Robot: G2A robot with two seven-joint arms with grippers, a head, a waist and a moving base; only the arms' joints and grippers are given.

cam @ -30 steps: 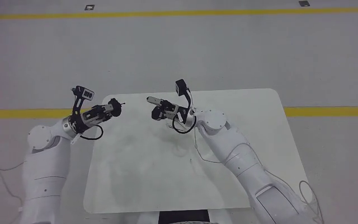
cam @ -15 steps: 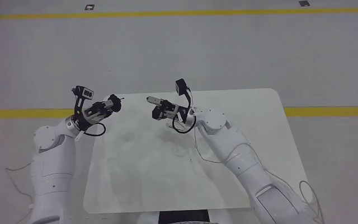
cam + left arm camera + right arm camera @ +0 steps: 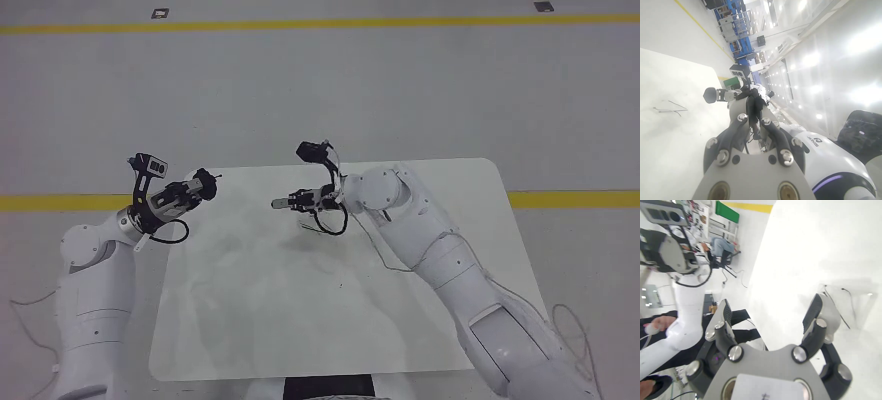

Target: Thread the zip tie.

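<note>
Holds the left gripper [image 3: 205, 183] [image 3: 751, 102] pressed shut, raised out at the left with the elbow bent. Points the right gripper [image 3: 280, 203] [image 3: 772, 306] toward it, jaws spread wide, forearm stretched across from the right. Leaves both grippers well apart, tips facing.

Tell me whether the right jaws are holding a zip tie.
No, the right jaws stand wide apart and empty, and zip ties lie on the table.
</note>
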